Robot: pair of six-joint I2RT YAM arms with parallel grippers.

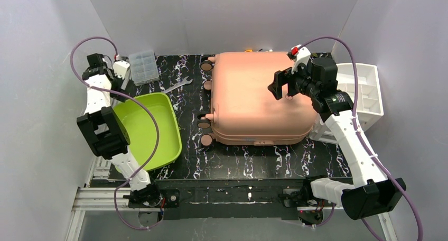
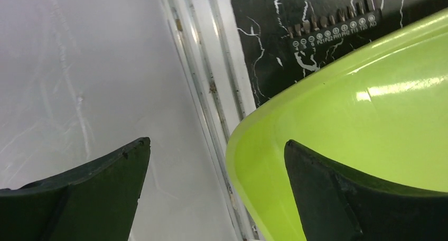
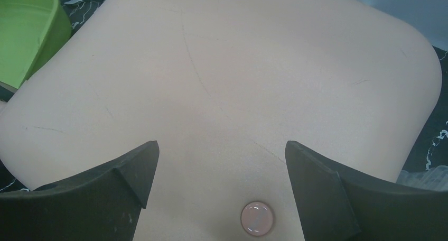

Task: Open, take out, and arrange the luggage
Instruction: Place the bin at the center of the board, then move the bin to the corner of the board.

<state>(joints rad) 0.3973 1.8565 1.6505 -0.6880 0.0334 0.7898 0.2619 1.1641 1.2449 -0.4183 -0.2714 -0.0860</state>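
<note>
A: Where's the luggage?
B: Closed, lying flat mid-table, wheels toward the green tray
A: Fingers?
B: My left gripper is spread wide, empty, at the tray's rim; my right gripper is wide too, over the lid, holding nothing

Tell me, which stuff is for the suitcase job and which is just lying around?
For the job: the pink luggage, still shut; probably the green tray and white organizer, for sorting things.
Just lying about: the wrench, the clear box, the strip of screwdriver bits.
</note>
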